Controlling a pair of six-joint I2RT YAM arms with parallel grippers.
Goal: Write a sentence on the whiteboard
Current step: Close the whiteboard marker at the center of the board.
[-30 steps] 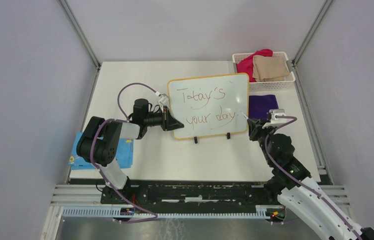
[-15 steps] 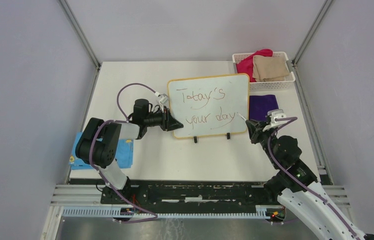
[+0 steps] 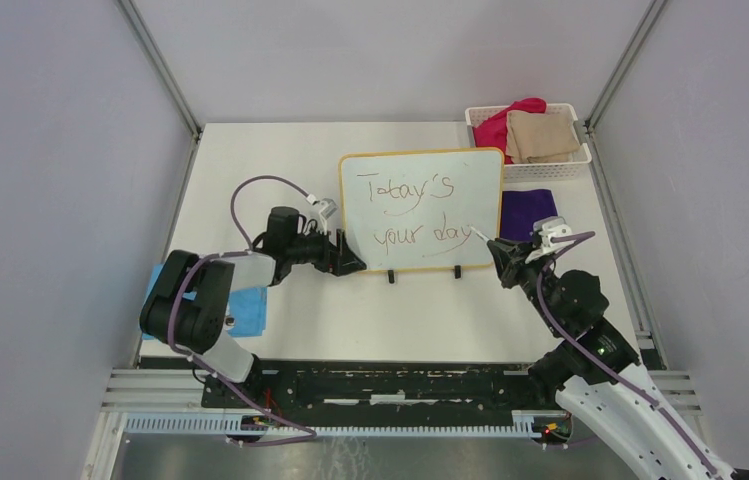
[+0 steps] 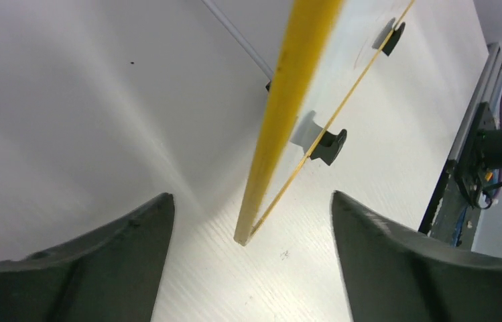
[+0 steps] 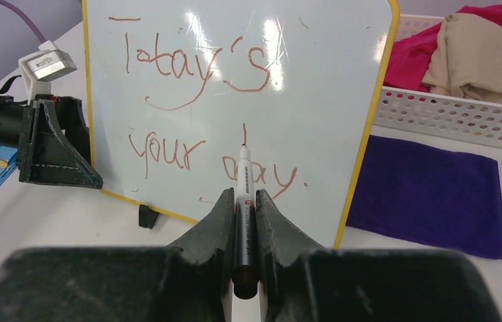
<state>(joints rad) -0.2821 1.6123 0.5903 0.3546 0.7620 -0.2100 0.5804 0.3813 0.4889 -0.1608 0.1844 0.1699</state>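
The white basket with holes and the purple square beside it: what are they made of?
The white basket with round holes looks like stiff matte plastic: its holes are even and its rim smooth. The flat purple square looks like soft cloth: dull surface, small tag at one corner.

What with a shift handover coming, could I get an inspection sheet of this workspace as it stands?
Surface: white table, no spills seen.
Job's things: whiteboard upright on two black feet; sentence "Totay's your day" in two lines.
Clutter: basket at far right holding pink cloth and beige cloth; purple cloth beside the board; blue cloth at the left edge.
Claws: left claw open, straddling the board's lower left corner without gripping; right claw shut on marker, tip by "day", contact unclear.
Cables: purple cable looped over the left arm, another along the right.
Surroundings: grey walls; metal rail at the near edge.
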